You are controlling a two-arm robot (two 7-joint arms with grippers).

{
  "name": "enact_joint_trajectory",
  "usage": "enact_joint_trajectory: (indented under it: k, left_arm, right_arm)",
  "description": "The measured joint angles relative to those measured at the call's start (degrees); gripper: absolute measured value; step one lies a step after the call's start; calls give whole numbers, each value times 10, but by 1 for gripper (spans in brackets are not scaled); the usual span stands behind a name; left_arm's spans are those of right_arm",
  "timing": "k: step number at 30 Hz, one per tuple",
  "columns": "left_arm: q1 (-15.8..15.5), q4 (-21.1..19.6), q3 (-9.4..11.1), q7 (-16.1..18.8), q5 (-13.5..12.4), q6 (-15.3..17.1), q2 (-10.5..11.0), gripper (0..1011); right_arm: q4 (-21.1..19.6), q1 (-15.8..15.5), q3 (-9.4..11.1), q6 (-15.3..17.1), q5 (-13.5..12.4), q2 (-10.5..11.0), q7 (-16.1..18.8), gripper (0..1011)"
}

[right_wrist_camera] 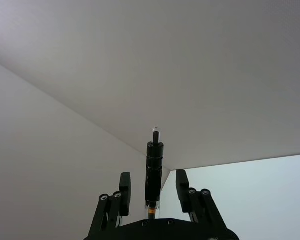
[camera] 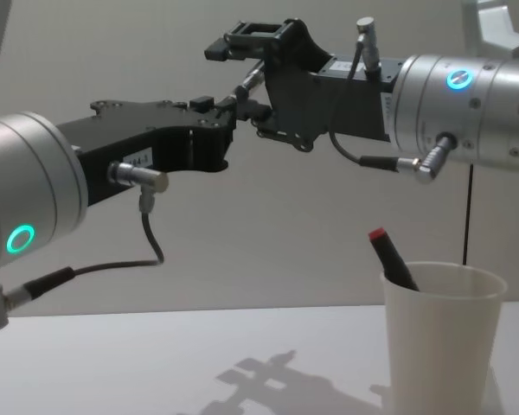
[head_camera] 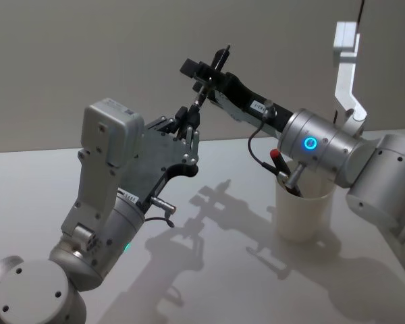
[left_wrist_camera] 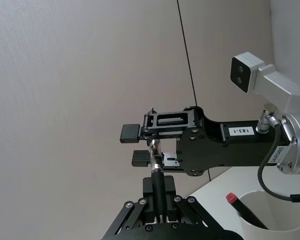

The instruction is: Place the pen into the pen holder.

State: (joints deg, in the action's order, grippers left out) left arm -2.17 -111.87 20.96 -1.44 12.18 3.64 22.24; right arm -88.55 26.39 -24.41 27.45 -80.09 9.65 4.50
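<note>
- Slim black pen (head_camera: 221, 57) with a chrome section is held in the air, well above the white table (head_camera: 223, 270) and to the left of the cup.
- Its lower barrel is clamped between the closed fingers of the left gripper (left_wrist_camera: 158, 182), which is raised from the robot's left.
- The right gripper (right_wrist_camera: 154, 181) is placed around the pen's upper part. Its two fingers stand apart, with a gap seen on each side of the barrel, so nothing is gripped by it.
- The pen's tip is seen past the right gripper's fingers.
- The pen holder, a plain white tapered paper cup (camera: 441, 337), is set upright on the table under the right arm.
- A black marker with a red end (camera: 391, 258) is leaned inside the cup, its red end above the rim.
</note>
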Motion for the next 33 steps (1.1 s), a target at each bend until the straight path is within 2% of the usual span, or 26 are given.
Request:
enact_joint_trajectory:
  k: [11,13,14,33]
  left_arm:
    - [0,0,0,0,0,0,0,130]
    - [0,0,0,0,0,0,0,130]
    - [0,0,0,0,0,0,0,130]
    - [0,0,0,0,0,0,0,130]
  right_arm:
    - [1,0,-1,0,0,0,1,222]
    - [1,0,-1,0,0,0,1,202]
    - [0,0,-1,0,0,0,1,146]
    - [1,0,-1,0,0,0,1,132]
